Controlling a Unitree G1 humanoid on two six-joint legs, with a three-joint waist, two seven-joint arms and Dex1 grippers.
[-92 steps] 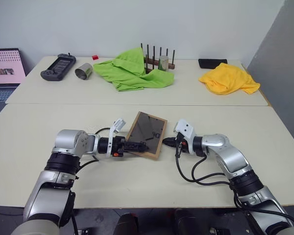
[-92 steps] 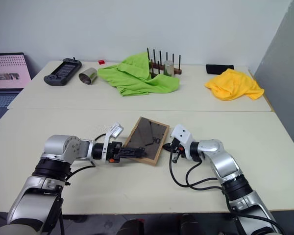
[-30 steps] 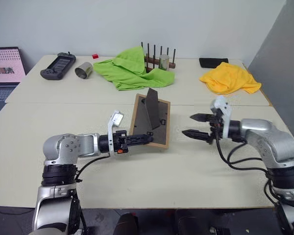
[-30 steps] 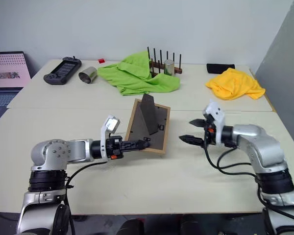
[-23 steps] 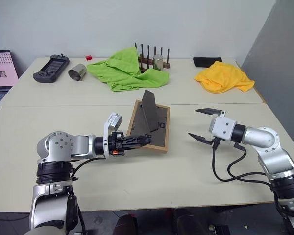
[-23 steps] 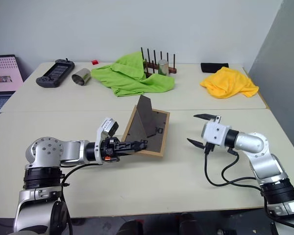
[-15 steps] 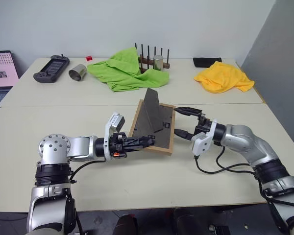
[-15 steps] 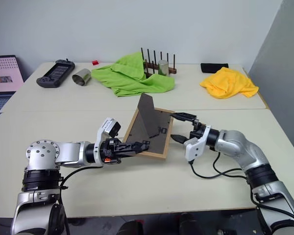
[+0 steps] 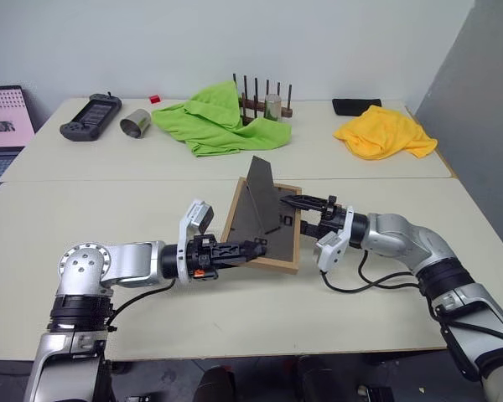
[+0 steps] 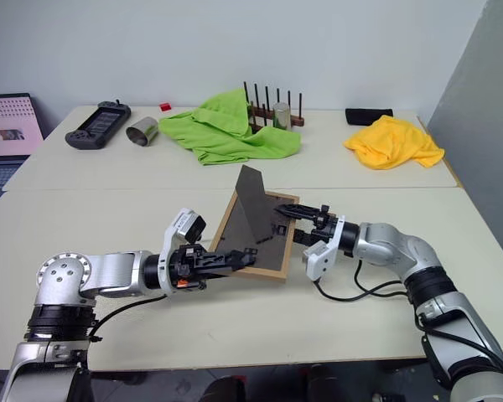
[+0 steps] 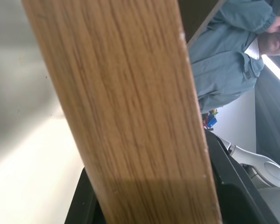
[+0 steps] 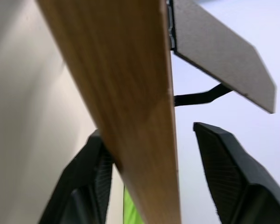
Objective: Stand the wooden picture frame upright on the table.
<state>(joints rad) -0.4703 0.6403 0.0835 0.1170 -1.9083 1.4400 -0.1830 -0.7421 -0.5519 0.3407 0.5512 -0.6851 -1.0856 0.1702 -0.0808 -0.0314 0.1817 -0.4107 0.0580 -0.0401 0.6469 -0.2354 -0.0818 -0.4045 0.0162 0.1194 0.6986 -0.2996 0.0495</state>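
The right gripper [image 9: 300, 215] has swung in from well apart and now straddles the right edge of the wooden picture frame [image 9: 264, 226], jaws not visibly pinching. The frame tilts above the table [image 9: 109, 209], back facing the camera, stand unfolded, its lower edge pinched by the left gripper [image 9: 253, 249]. Setting it down remains.

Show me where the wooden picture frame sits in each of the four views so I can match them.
Left eye: wooden picture frame, centre, between both grippers.
Right eye: centre.
Left wrist: wood edge close up.
Right wrist: wood edge between the fingers.
Shared landmark: the fold-out stand, also at.
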